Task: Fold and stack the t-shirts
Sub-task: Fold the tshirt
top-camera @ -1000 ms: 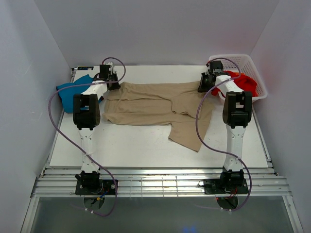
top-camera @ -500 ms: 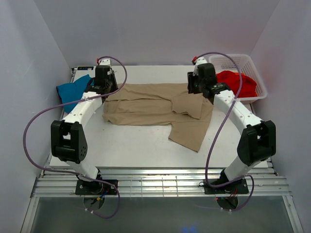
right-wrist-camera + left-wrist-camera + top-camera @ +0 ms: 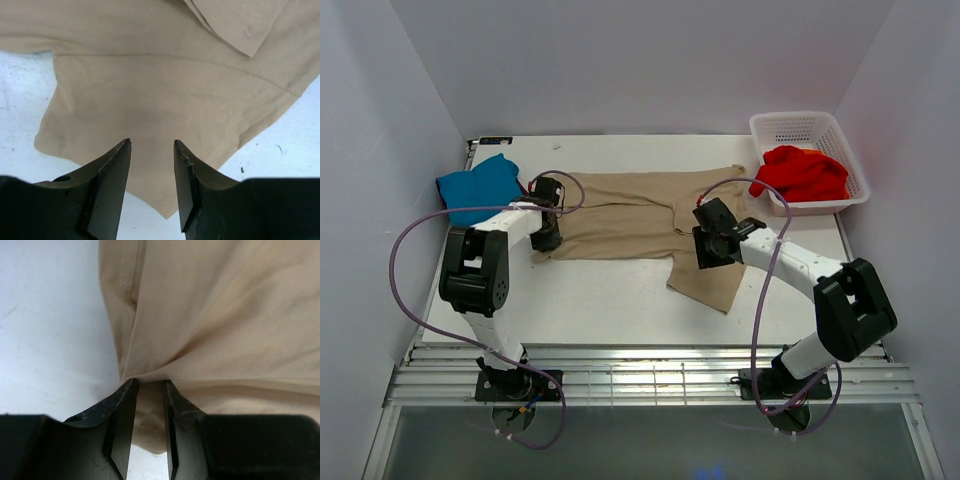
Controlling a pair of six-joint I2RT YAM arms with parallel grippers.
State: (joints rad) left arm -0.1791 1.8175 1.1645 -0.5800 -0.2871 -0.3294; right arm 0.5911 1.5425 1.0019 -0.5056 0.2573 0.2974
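A tan-beige t-shirt (image 3: 620, 210) lies spread across the middle of the table, one part trailing toward the near edge. My left gripper (image 3: 546, 236) is low at its left near corner, open, with the cloth's edge (image 3: 225, 315) under and between the fingertips (image 3: 150, 385). My right gripper (image 3: 708, 246) hovers open over the shirt's trailing part (image 3: 150, 85), nothing between its jaws (image 3: 151, 145). At the far left lies a teal-blue t-shirt (image 3: 478, 186). A bright red t-shirt (image 3: 805, 172) is heaped in the basket.
The white lattice basket (image 3: 800, 118) stands at the far right corner. White walls close in the table (image 3: 620, 300) on three sides. Purple cables loop from both arms over the table's near half.
Both arms have drawn back from the shirt's far edge toward its near side. Both grippers, shut or nearly shut a second ago, now stand open.
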